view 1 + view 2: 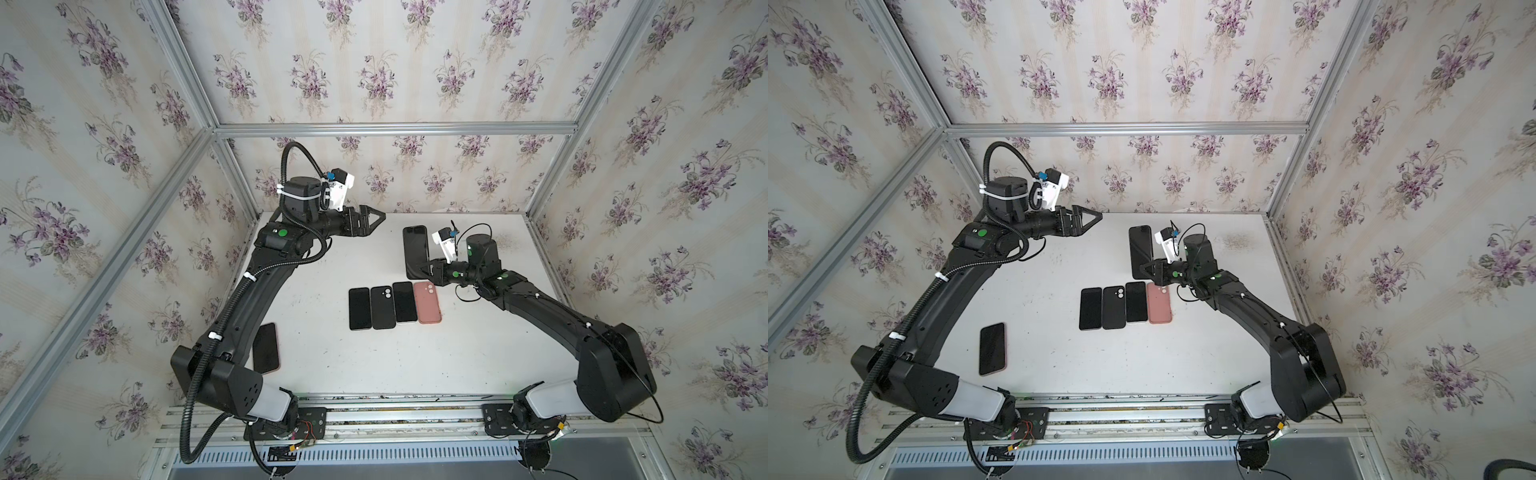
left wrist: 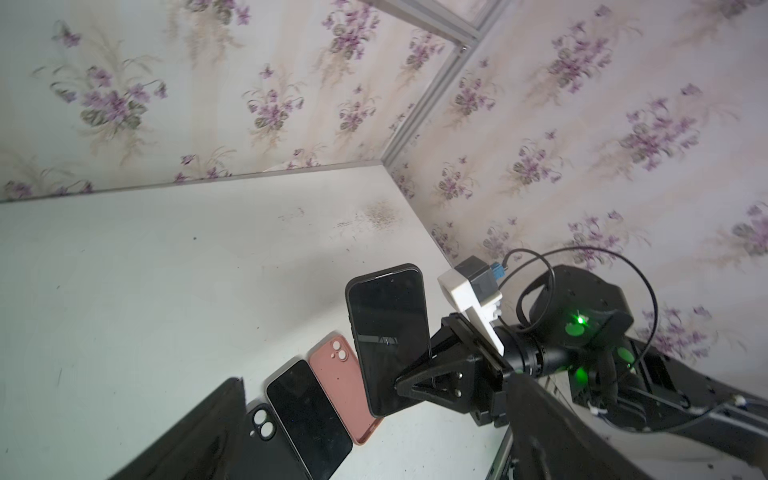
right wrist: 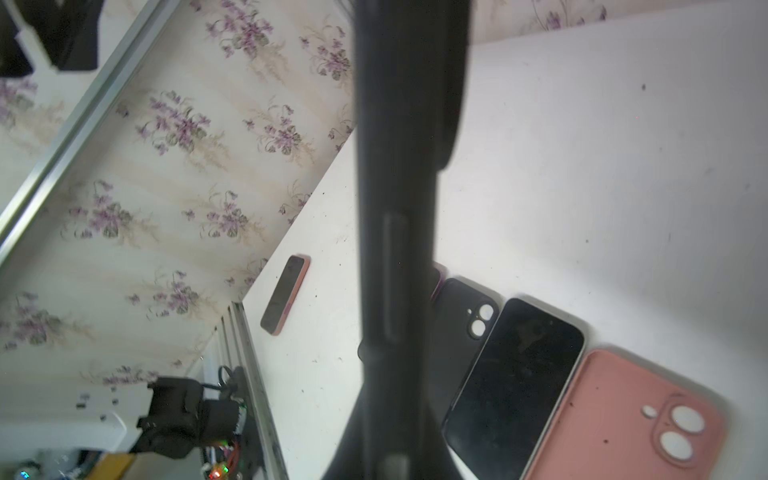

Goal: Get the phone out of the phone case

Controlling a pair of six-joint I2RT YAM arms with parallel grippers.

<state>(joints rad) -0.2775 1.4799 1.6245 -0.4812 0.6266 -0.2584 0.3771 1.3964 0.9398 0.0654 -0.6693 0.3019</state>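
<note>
My right gripper (image 1: pixel 424 271) is shut on the lower end of a black phone (image 1: pixel 415 249), which it holds upright above the back right of the table. A thick black rim round the screen (image 2: pixel 388 332) looks like a black phone case. In the right wrist view the phone shows edge-on as a dark band (image 3: pixel 395 249). My left gripper (image 1: pixel 376 218) hangs open to the left of the phone, well apart from it, with nothing between its fingers.
A row lies mid-table: a black phone (image 1: pixel 360 308), an empty black case (image 1: pixel 382 307), another black phone (image 1: pixel 404 302) and an empty pink case (image 1: pixel 428 302). A phone in a pink case (image 1: pixel 992 349) lies by the left arm. Papered walls enclose the white table (image 1: pixel 332 365).
</note>
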